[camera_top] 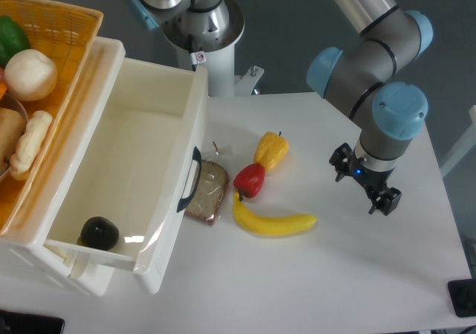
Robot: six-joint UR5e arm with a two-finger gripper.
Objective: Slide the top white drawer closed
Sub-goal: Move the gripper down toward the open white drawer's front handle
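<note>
None of the closing stroke appears to be done: the top white drawer (141, 178) stands pulled far out of its cabinet (44, 263), its interior fully exposed. The gripper (366, 184) hangs over the tabletop (357, 267), well apart from the drawer and touching nothing. Its two fingers appear wide apart with nothing between them, though the view is small and the exact gap is hard to judge.

Position of the task item: the drawer lies well to the camera-left of the gripper, with its front panel and curved black handle (190, 181) facing toward the gripper. The food items lie between the gripper and that front panel.

Remaining work, as judged from this state: bring the gripper across to the front panel, make contact, and push the drawer along its travel until the panel sits flush with the cabinet. The bread slice (207, 192) lies just beside the panel and could snag an approach made low along the tabletop.

Count of items:
- One drawer open, with one handle.
- One dark round item (99, 233) inside the drawer.
- One bread slice, one red pepper (250, 180), one yellow pepper (271, 150), one banana (272, 222) on the tabletop.
- One yellow wicker basket (63, 59) on top of the cabinet, holding several foods; they are partly cut off, so no exact count is given.
</note>
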